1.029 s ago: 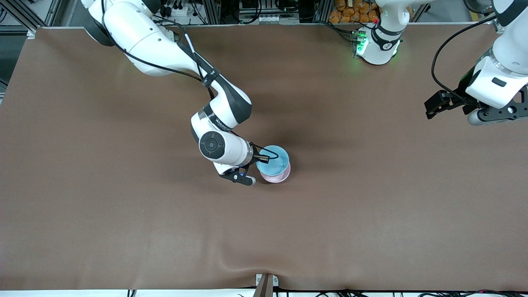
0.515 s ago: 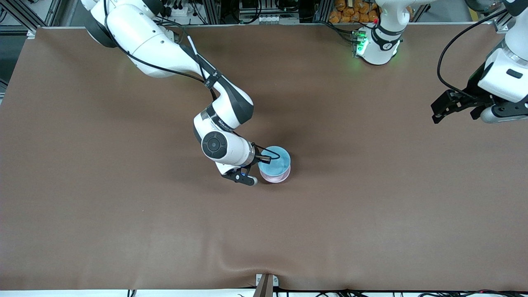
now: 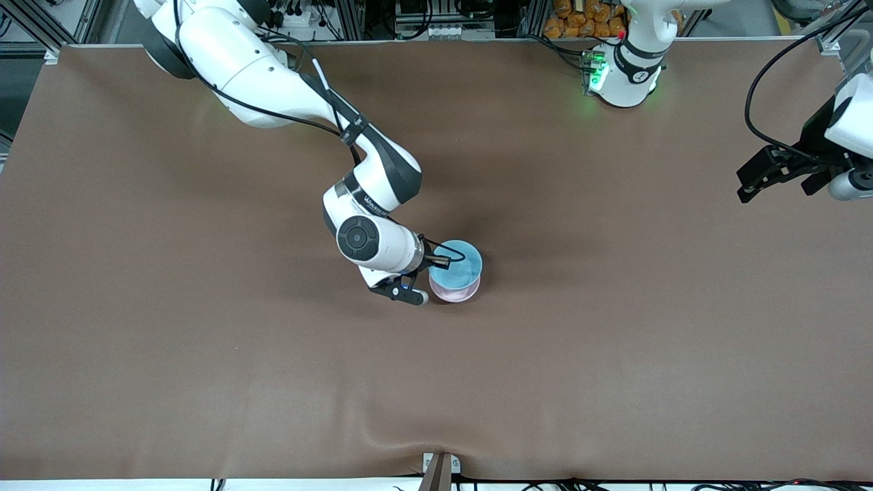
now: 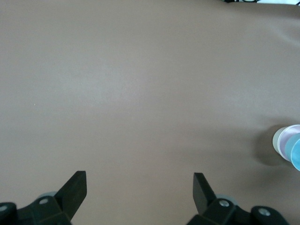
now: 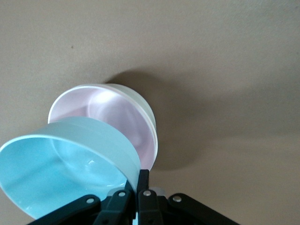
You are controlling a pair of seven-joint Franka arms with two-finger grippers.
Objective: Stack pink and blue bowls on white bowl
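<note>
Holding the blue bowl (image 3: 455,265) by its rim, your right pincer (image 3: 431,262) sits just below the centre of the front view, its fingers (image 5: 142,180) shut tight with one inside the rim and one outside. You will find the bowl tipped, not level: in the right wrist view its gripped edge is at the lower middle of the frame and its body runs out to the lower left. It hangs over the pink bowl (image 3: 458,292), which shows as a pale crescent under the blue one's lower edge in the front view. In the right wrist view the pink bowl lies above and slightly right of the blue bowl, nested in the white bowl (image 5: 146,110), whose rim shows as a thin band around it. That stack rests on the brown worktop (image 3: 614,341).

Your left pincer (image 3: 750,185) waits at the right edge of the front view, over bare worktop, well apart from the bowls. Its fingers (image 4: 75,187) stand wide apart and hold nothing. In the left wrist view the bowls appear small at the right edge.
</note>
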